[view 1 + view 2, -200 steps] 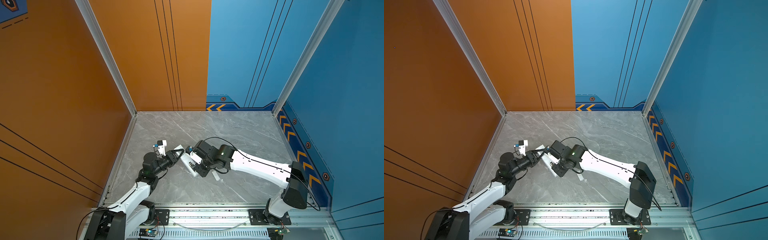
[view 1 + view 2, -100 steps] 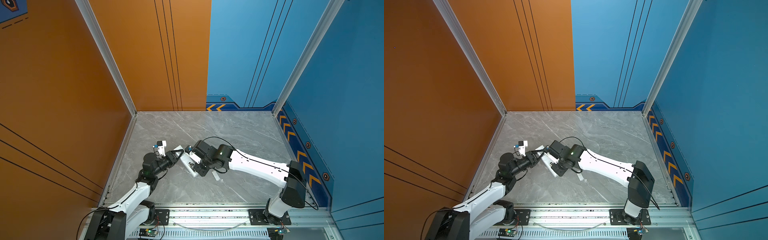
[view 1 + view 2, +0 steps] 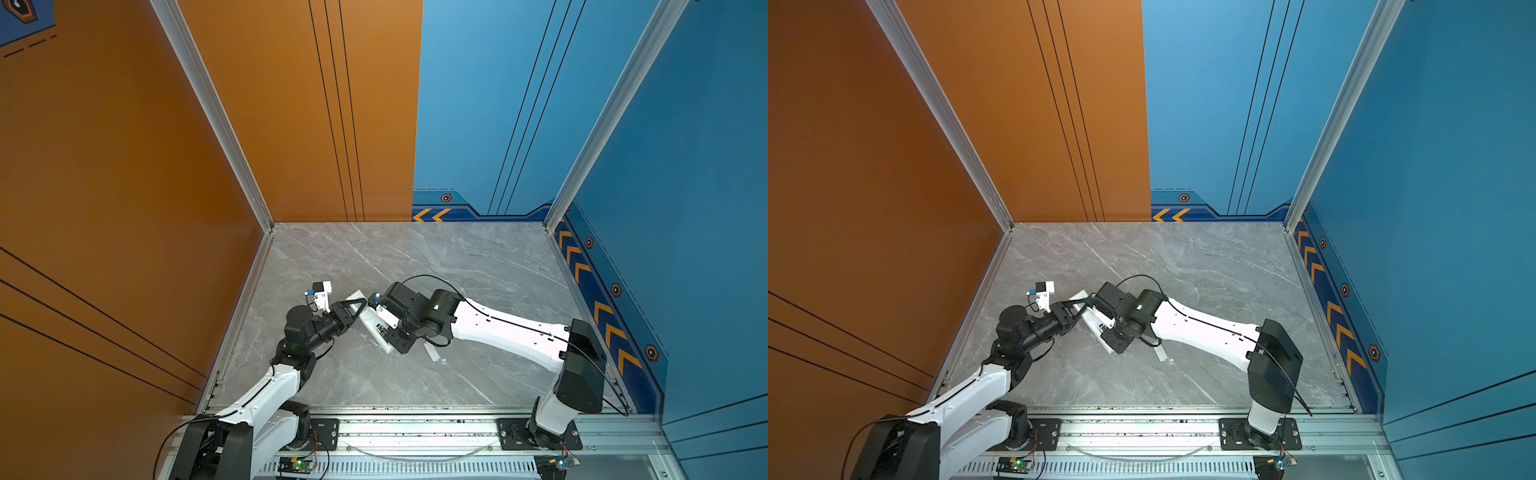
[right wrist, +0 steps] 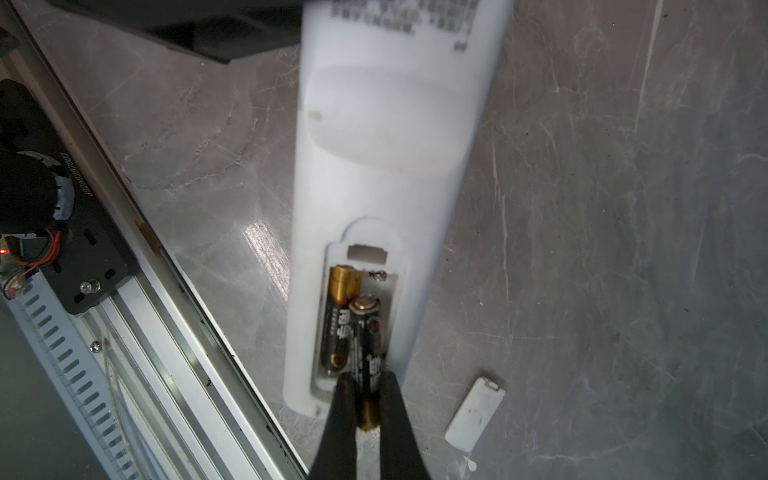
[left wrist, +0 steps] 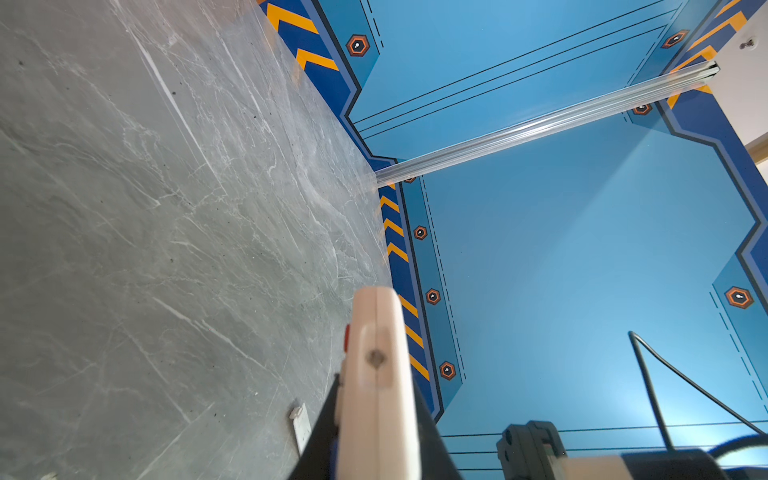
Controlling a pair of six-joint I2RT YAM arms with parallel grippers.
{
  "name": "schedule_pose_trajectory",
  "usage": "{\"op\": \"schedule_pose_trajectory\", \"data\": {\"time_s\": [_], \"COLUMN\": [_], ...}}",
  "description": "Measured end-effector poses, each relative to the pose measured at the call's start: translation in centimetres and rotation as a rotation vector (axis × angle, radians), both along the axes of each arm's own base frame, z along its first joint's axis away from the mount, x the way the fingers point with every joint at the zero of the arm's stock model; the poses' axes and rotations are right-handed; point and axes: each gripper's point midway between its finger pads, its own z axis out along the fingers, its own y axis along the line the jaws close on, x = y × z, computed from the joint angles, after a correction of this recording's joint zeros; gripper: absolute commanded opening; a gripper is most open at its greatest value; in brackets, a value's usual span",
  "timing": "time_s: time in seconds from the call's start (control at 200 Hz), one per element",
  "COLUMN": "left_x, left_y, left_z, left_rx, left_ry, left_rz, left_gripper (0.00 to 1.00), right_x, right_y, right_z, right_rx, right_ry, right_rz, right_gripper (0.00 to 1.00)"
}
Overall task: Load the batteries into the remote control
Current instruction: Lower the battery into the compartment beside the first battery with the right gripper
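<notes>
Right wrist view: 1 battery [image 4: 338, 320] is seated in the remote control [image 4: 386, 124]. The other battery [image 4: 368, 340], pinched by the right hand [image 4: 365, 395], is aligned with the remote's long axis over the empty slot beside it. The remote's far-left end is grasped by the left hand [image 3: 359, 305].

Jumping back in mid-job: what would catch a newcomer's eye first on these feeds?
The open bay in the back of the remote control, in the right wrist view: the first battery lies seated there, and the right gripper pinches the second battery, tilted over the empty slot beside it. The left gripper clamps the remote's far end, and the loose battery cover lies on the grey table beside the remote.
</notes>
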Motion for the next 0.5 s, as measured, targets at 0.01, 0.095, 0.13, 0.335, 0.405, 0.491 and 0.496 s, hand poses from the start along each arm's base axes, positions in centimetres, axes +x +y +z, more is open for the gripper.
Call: {"op": "schedule_pose_trajectory", "data": {"time_s": [0.01, 0.095, 0.13, 0.335, 0.405, 0.491, 0.496], "left_x": [0.01, 0.11, 0.13, 0.22, 0.25, 0.25, 0.24], "left_y": [0.02, 0.07, 0.07, 0.15, 0.17, 0.18, 0.16], "left_z": [-0.04, -0.26, -0.34, -0.52, -0.53, -0.51, -0.51], "left_rx": [0.000, 0.002, 0.003, 0.009, 0.010, 0.009, 0.009], "left_ry": [0.001, 0.009, 0.011, 0.013, 0.013, 0.012, 0.012], "left_rz": [0.001, 0.004, 0.004, 0.009, 0.012, 0.012, 0.011], "left_gripper": [0.00, 0.00, 0.00, 0.00, 0.00, 0.00, 0.00], "right_x": [0.01, 0.17, 0.20, 0.44, 0.46, 0.48, 0.48], "right_y": [0.01, 0.01, 0.04, 0.23, 0.25, 0.28, 0.29], "right_z": [-0.02, -0.23, -0.32, -0.56, -0.52, -0.48, -0.48], "right_rx": [-0.001, -0.009, -0.011, -0.018, -0.016, -0.014, -0.014], "right_ry": [-0.001, -0.004, -0.004, -0.007, -0.006, -0.004, -0.004], "right_rz": [0.000, -0.004, -0.004, -0.008, -0.012, -0.017, -0.017], "right_gripper": [0.06, 0.06, 0.06, 0.08, 0.08, 0.09, 0.09]}}
